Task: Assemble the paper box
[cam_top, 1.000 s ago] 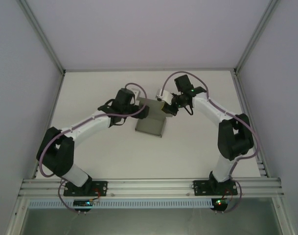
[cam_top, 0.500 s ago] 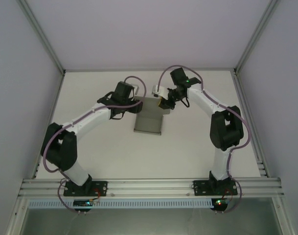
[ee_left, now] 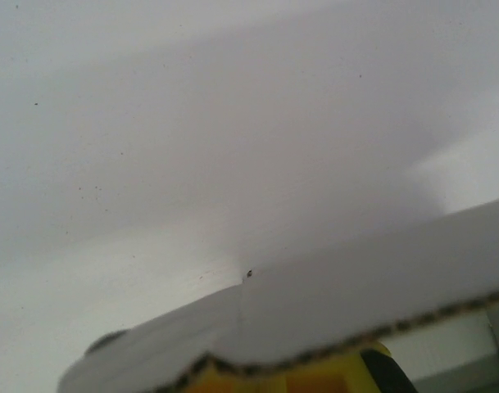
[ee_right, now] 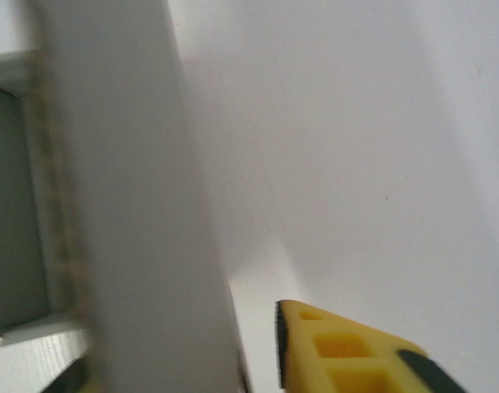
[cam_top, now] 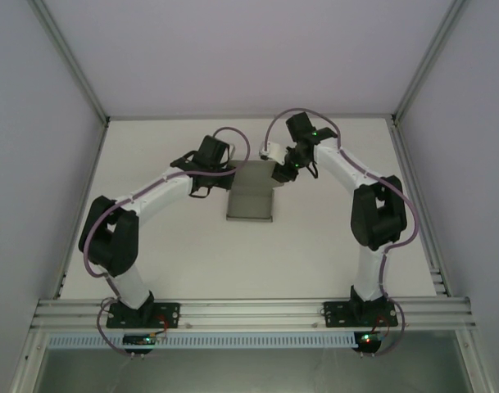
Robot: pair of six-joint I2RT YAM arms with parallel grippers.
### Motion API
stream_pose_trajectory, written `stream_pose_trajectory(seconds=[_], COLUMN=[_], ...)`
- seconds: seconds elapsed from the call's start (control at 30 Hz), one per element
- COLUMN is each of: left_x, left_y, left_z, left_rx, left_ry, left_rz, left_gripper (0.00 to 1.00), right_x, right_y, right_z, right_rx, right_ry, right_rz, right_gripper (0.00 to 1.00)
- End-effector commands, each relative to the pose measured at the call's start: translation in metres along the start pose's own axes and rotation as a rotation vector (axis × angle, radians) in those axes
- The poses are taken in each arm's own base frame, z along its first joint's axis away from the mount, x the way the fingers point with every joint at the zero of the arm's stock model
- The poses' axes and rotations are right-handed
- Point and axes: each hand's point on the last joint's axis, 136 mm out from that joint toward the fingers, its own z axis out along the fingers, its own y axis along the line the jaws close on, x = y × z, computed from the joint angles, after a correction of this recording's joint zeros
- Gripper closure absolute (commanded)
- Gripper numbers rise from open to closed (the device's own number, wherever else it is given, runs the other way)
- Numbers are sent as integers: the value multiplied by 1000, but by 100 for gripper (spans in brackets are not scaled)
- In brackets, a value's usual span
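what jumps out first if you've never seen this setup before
Two arms curve in from either side and meet at the far end of a grey paper box in the middle of the white table, the left gripper at its far left corner and the right gripper at its far right. In the left wrist view the cardboard looms close and blurred, its raw edge crossing just above a yellow finger.

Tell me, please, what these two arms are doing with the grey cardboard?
Two robot arms are assembling the paper box, a grey cardboard piece lying in the middle of the table. The left fingers and right fingers are both at its far edge, one at each corner, with a cardboard flap right against them. Whether either has actually clamped it is unclear.
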Motion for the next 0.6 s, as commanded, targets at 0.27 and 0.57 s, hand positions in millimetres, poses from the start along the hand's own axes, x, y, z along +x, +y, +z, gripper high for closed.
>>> stream_pose_trajectory(seconds=[0.27, 0.57], left_x=[-25, -57], left_y=[5, 6], left_z=[-9, -5], left_rx=[-77, -114], left_ry=[-89, -266], left_rz=[-126, -327], left_gripper=[100, 100], right_x=[-26, -56], right_y=[-15, -48], right_z=[-22, -20], right_rx=[184, 496], right_ry=[22, -205], right_rz=[332, 920], right_gripper=[100, 100])
